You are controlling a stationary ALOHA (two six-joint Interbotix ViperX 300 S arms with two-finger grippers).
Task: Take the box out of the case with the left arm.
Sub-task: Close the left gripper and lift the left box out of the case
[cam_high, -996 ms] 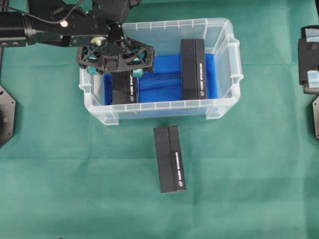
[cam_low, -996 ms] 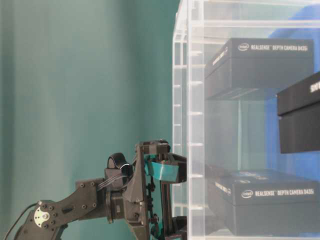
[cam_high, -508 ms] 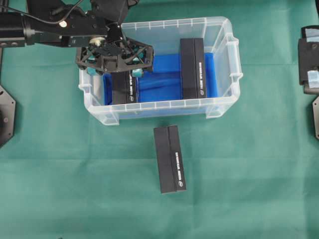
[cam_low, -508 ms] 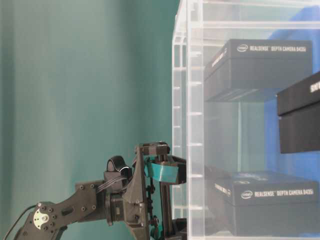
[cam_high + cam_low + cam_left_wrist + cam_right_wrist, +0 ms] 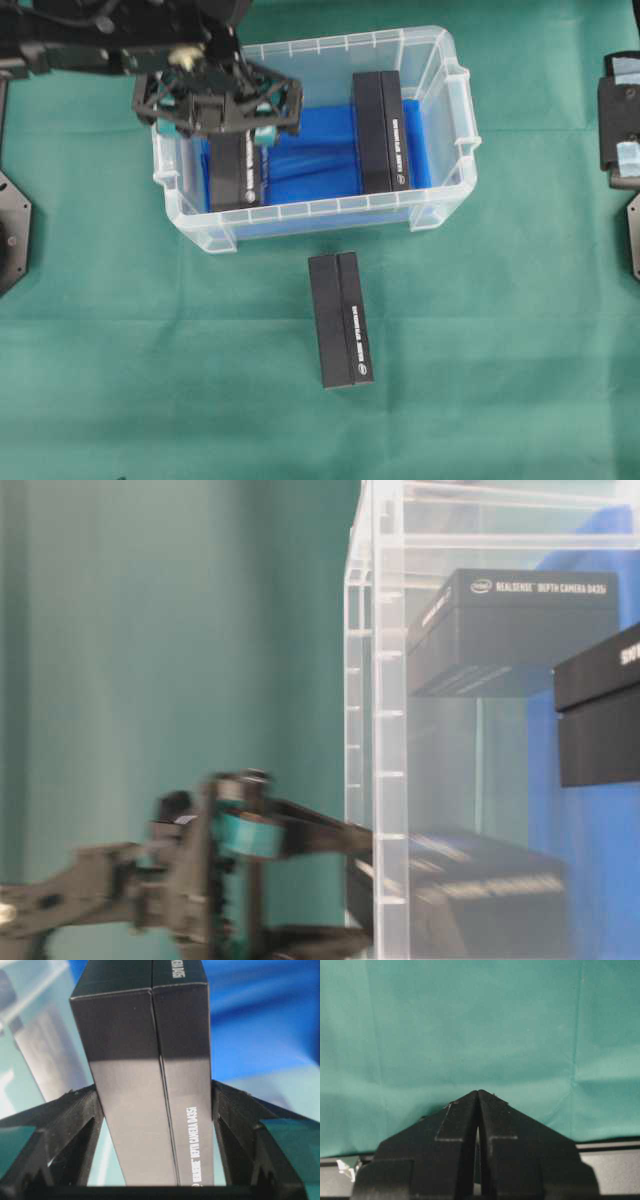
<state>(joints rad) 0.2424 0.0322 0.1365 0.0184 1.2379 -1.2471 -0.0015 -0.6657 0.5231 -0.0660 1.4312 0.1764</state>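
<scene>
The case [image 5: 330, 207] is a clear plastic bin lined with blue cloth, standing at the upper middle of the overhead view. At its left end is a black box [image 5: 238, 178], and my left gripper [image 5: 232, 135] is shut on it from above. In the left wrist view the box [image 5: 150, 1085] fills the gap, with a black finger [image 5: 75, 1120] pressed against each long side. The table-level view shows the gripper [image 5: 245, 835] blurred beside the case wall [image 5: 375, 680]. My right gripper [image 5: 478, 1094] is shut on nothing, over bare green cloth.
A second black box [image 5: 380, 118] lies in the right half of the case. Another black box [image 5: 340, 318] lies on the green cloth in front of the case. The right arm [image 5: 620, 120] sits at the right edge.
My left gripper has moved up with the box held in it. The case has slid a little left and toward the back. The right arm has not moved.
</scene>
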